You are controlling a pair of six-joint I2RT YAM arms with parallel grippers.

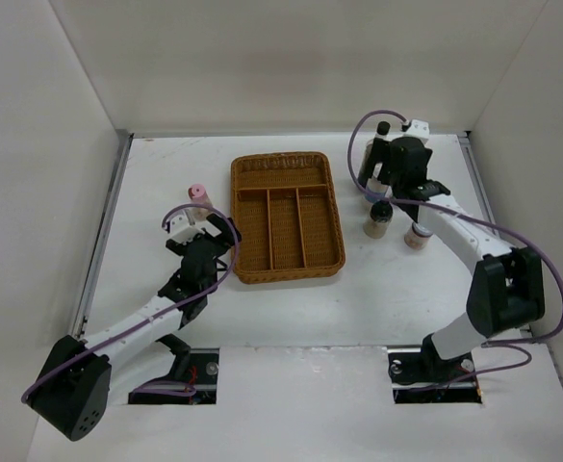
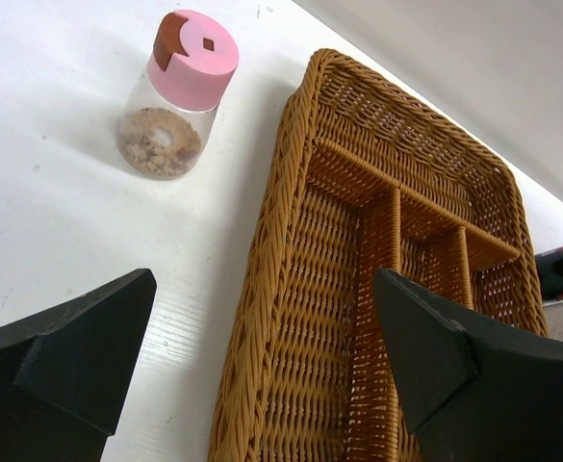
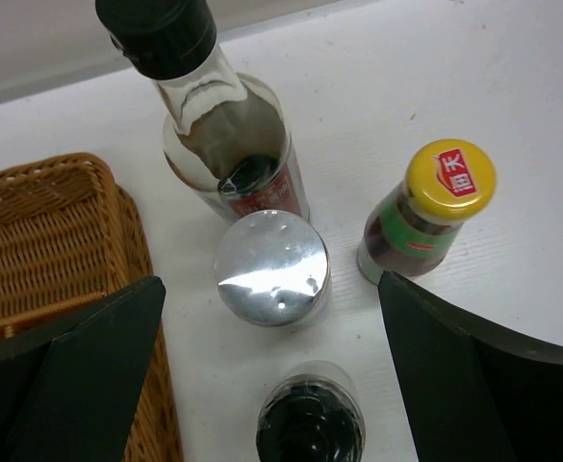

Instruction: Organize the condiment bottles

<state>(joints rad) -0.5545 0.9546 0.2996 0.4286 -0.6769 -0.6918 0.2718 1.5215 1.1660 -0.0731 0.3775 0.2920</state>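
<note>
Hovering the right gripper point(image 3: 269, 281) over the bottles point(image 3: 228, 125), fingers point(image 3: 79, 366) spread wide, empty — I'm judging the grey-lidded jar point(image 3: 271, 268) next, needing a straight descent.

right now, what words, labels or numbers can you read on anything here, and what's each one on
No text can be quoted with certainty.
yellow-capped bottle: red patch on the cap with white characters, too blurred to read; side label unreadable.
tall black-capped bottle: red label, partly hidden, unreadable.
grey-lidded jar: bare lid, no text.
pink-lidded jar: no text.
</note>
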